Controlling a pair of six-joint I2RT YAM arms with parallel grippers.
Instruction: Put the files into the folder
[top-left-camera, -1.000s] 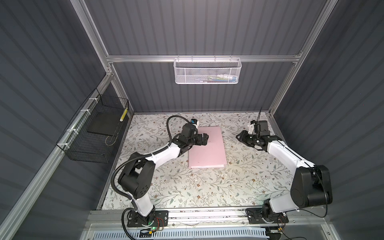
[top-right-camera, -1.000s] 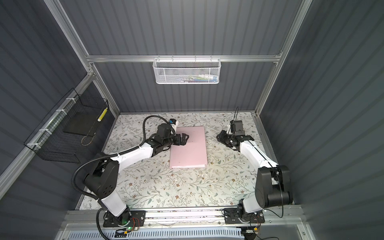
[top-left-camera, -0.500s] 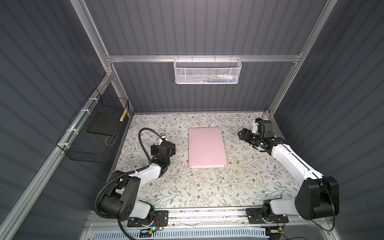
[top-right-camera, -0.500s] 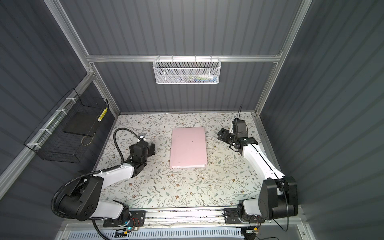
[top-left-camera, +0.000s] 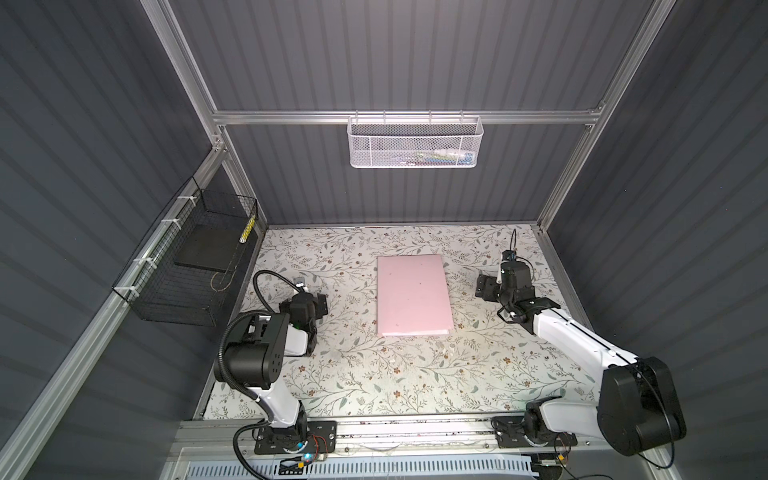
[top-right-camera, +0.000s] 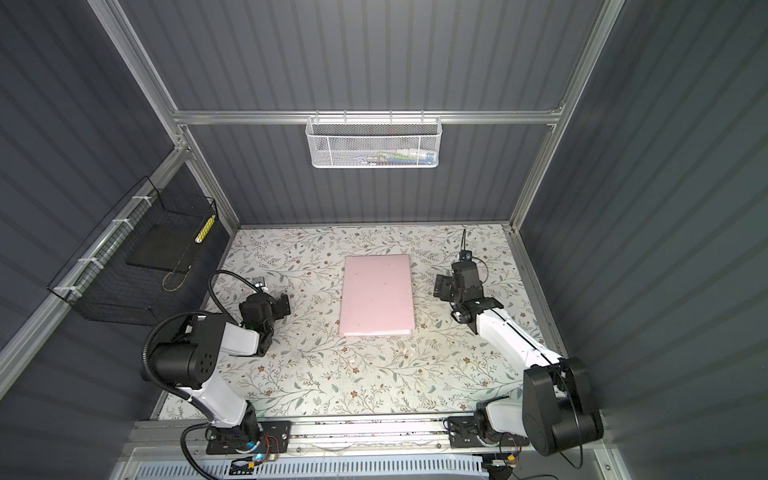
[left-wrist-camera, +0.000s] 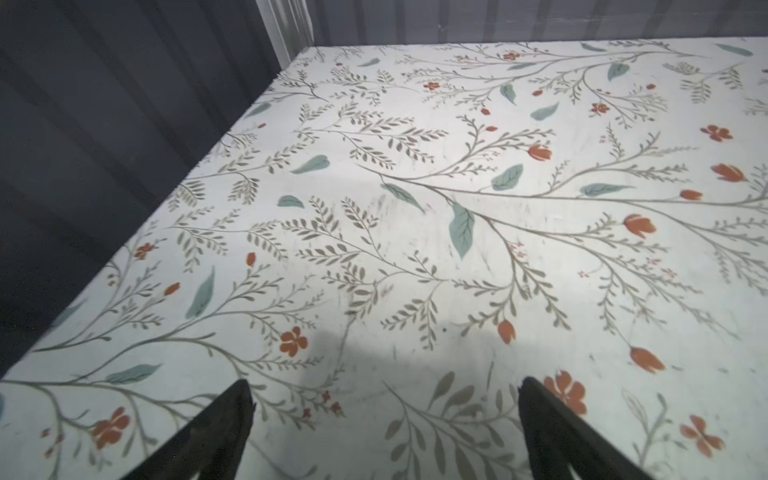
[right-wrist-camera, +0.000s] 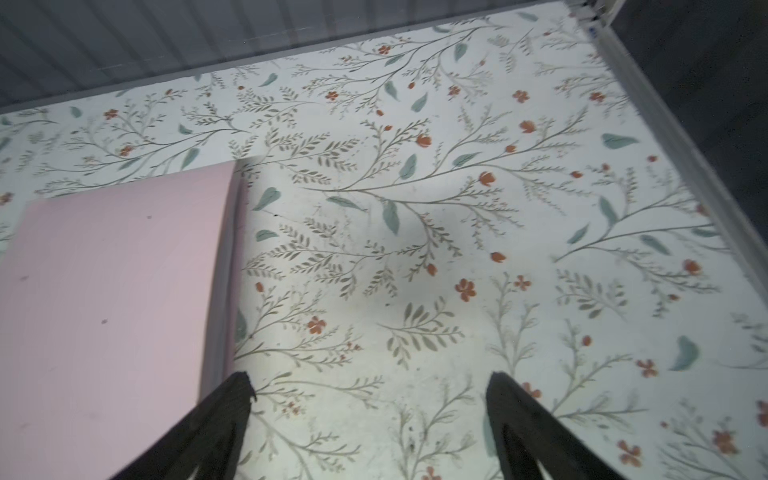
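The pale pink folder (top-left-camera: 413, 295) lies closed and flat in the middle of the floral table, seen in both top views (top-right-camera: 377, 295). The files show only as thin white edges (top-left-camera: 441, 331) peeking out at its near right corner. My left gripper (top-left-camera: 320, 301) hovers left of the folder, well apart from it. It is open, with only tabletop between its fingers (left-wrist-camera: 384, 388). My right gripper (top-left-camera: 482, 286) stands just right of the folder, open and empty (right-wrist-camera: 372, 382). In the right wrist view the folder (right-wrist-camera: 104, 311) lies beside one fingertip (right-wrist-camera: 241, 386).
A black wire basket (top-left-camera: 187, 266) holding a black flat slab (top-left-camera: 205, 249) hangs on the left wall. A white mesh basket (top-left-camera: 415, 143) hangs on the back rail. Small white scraps (top-left-camera: 446, 353) lie on the table (top-left-camera: 374, 374) near the folder's front edge.
My left arm has pulled back from the folder's far left corner to the left side and folded up. My right gripper has opened wider. The folder has not moved.
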